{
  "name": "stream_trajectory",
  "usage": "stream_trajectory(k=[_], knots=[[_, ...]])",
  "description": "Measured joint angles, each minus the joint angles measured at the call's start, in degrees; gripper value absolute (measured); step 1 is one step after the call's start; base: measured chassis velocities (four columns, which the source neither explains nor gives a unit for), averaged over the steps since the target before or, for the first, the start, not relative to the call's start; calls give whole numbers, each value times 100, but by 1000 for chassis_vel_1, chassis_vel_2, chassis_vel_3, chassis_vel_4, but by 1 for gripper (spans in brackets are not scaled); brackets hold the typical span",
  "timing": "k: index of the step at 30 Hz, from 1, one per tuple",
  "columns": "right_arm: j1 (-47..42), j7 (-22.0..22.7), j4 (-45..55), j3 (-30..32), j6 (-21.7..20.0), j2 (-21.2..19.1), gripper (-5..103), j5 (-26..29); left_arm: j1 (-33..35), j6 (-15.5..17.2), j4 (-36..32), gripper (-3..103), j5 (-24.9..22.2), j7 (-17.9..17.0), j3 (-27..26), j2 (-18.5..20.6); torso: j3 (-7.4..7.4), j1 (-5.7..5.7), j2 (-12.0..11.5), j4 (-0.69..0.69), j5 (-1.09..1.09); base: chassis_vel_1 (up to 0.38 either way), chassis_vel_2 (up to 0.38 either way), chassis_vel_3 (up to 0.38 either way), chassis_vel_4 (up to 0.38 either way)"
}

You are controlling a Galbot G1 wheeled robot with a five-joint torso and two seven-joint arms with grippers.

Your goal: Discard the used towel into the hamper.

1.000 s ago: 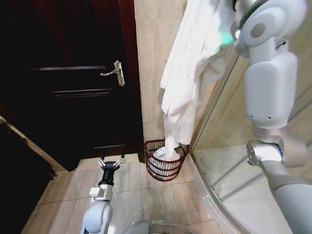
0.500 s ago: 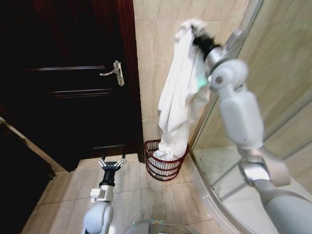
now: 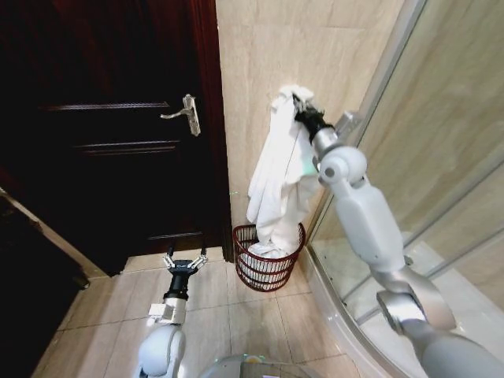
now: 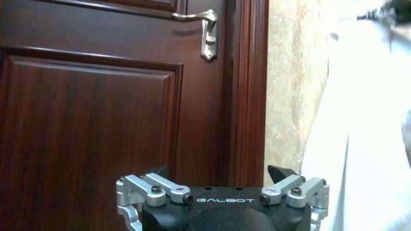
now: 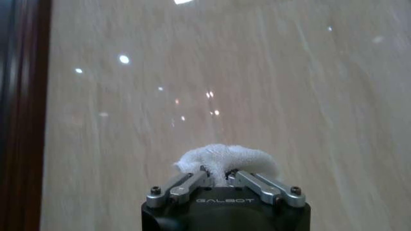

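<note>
Head view: the right gripper (image 3: 298, 100), jaws pinched on the top of a long white terry towel (image 3: 273, 177), holds it high against the beige tiled wall, its lower end already resting in the small dark red-brown wire hamper (image 3: 266, 261) on the floor beside the dark wooden door (image 3: 110, 134). The dropping step appears under way; next, the jaws must release so the cloth falls inside. The left gripper (image 3: 184, 263) hangs low, jaws spread, empty.

Left wrist view: the left gripper (image 4: 222, 180) reads "GALBOT", facing the door's metal handle (image 4: 204, 29).

Right wrist view: "GALBOT" again; the right gripper (image 5: 218, 174) clamps a tuft of towel (image 5: 224, 156).
</note>
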Motion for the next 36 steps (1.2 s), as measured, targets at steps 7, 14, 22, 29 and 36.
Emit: stream_trajectory(k=[7,14,22,29,36], knots=[[-630,-91,-47,89,115,135,7,-153,54,-59,9,100,-34,1,-52,66,-99,-60,-159,0,-1,0,0,0,0],[-712,-10,-65,-69,210,332,7,-161,114,-150,24,100,-46,11,-67,70,-213,-134,-347,0,-1,0,0,0,0],[-509,329,334,-211,213,410,7,112,176,-220,14,100,-46,48,-69,24,-352,-211,-563,2,-2,0,0,0,0],[-939,213,274,-188,263,364,7,-9,159,-226,42,100,-31,72,-61,18,-451,-278,-727,1,-1,0,0,0,0],[-1322,10,-144,-73,379,410,7,-167,126,-248,91,100,-30,73,-62,-9,-562,-332,-894,0,0,0,0,0,0]])
